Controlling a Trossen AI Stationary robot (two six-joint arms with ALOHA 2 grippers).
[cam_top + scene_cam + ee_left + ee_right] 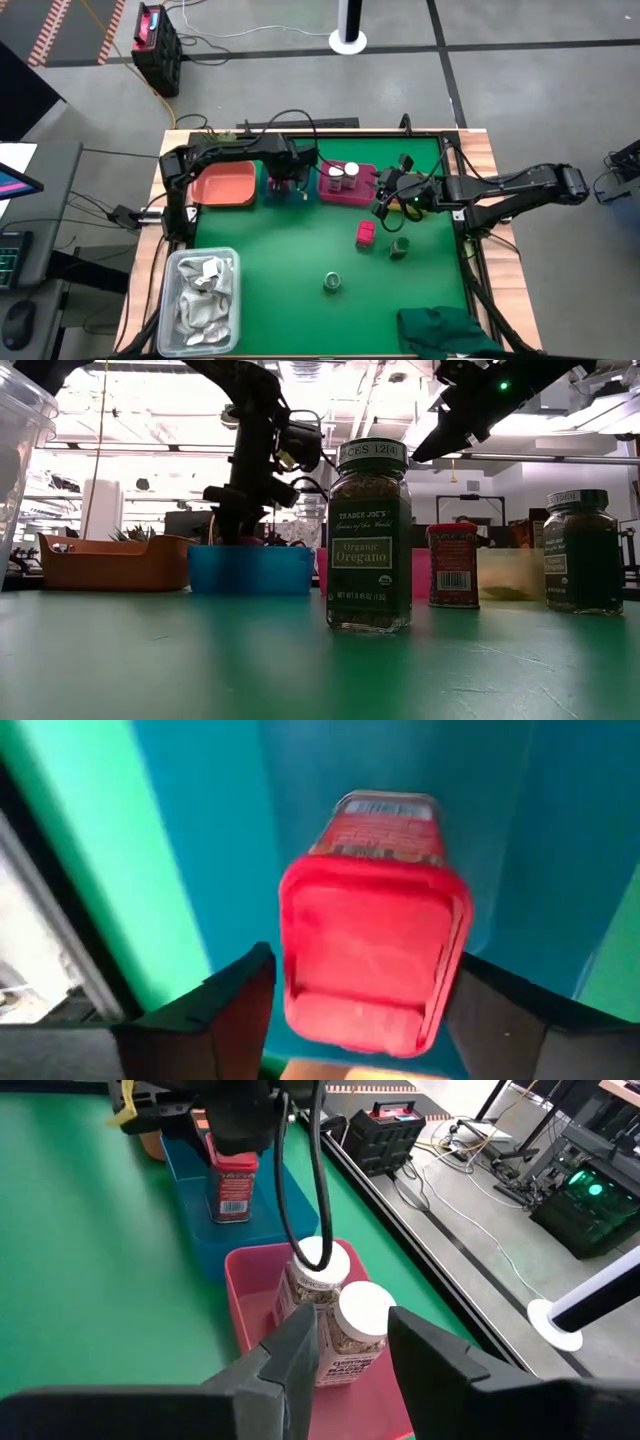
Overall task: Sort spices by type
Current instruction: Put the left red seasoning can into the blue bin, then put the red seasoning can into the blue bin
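Observation:
My left gripper (365, 970) is over the blue bin (285, 190) at the table's far side, letting go of a red spice tin. A second red spice tin stands on the green mat. Two white-capped jars (345, 1315) stand in the pink bin (360, 195). My right gripper (355, 1340) is open and hovers above the pink bin's right side (383, 203), touching nothing. Two greenish glass jars stand upright on the mat, one (400, 245) near the tin, one (332, 283) nearer; the latter is the oregano jar (368, 540). My left gripper is releasing the red spice tin at its lidded top end (295, 970) between the two fingers, coming from above and pointing down. The tin stands upright, its lower end (232, 1210) low inside the blue bin. Whether it rests on the bin floor I cannot tell.
An orange bin (225, 185) sits left of the blue bin. A clear tub of grey-white cloths (205, 300) stands at the near left corner. A dark green cloth (445, 330) lies at the near right edge. Bare mat stretches across the table's middle.

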